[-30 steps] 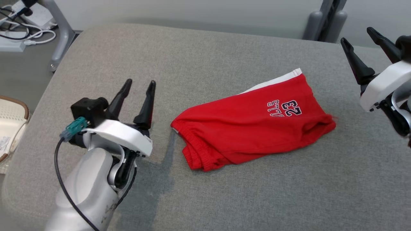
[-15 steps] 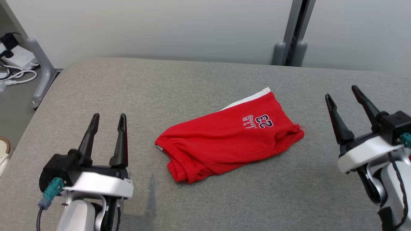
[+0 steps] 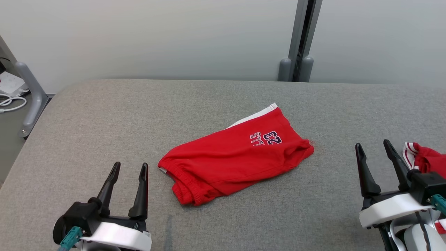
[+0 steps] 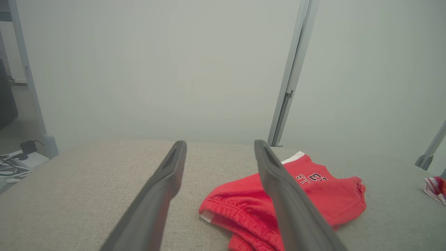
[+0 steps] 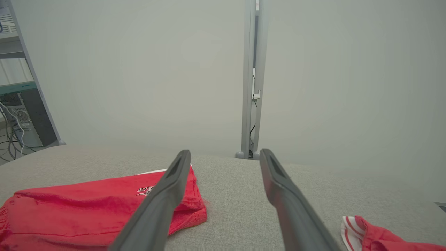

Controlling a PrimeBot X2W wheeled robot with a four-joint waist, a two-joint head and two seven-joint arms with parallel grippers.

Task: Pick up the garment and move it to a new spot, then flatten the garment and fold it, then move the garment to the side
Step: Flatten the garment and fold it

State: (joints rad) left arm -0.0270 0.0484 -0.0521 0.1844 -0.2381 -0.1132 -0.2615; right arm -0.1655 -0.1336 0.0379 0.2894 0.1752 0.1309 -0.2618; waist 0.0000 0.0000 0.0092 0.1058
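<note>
1. A folded pair of red cloth shorts (image 3: 237, 157) lies near the middle of the grey fabric-covered table (image 3: 104, 118). It is set slantwise, with the gathered elastic waistband toward the near left and the leg hems toward the far right.
2. A white stripe runs along the far edge of the shorts. A navy-and-white print, the number 23 beside some letters, sits close to the far-right end and reads sideways in the head view.
3. The cloth is bunched at the waistband and rumpled at the right hem, so the fold is not quite flat.
4. The left hand (image 3: 130, 164) is over the near-left part of the table, its two long dark fingers spread wide and holding nothing. It is near the waistband end but apart from it.
5. The right hand (image 3: 372, 144) is over the near-right part of the table, fingers likewise spread wide and empty, well apart from the hem of the shorts.
6. Just beside the right hand, toward the table's right edge, lies a second crumpled red garment with white stripes (image 3: 423, 158).
7. Behind the table a grey upright metal post (image 3: 299, 38) stands against a pale wall.
8. At the far left, white cables (image 3: 10, 103) lie on the floor beside a grey frame leg (image 3: 31, 94).
</note>
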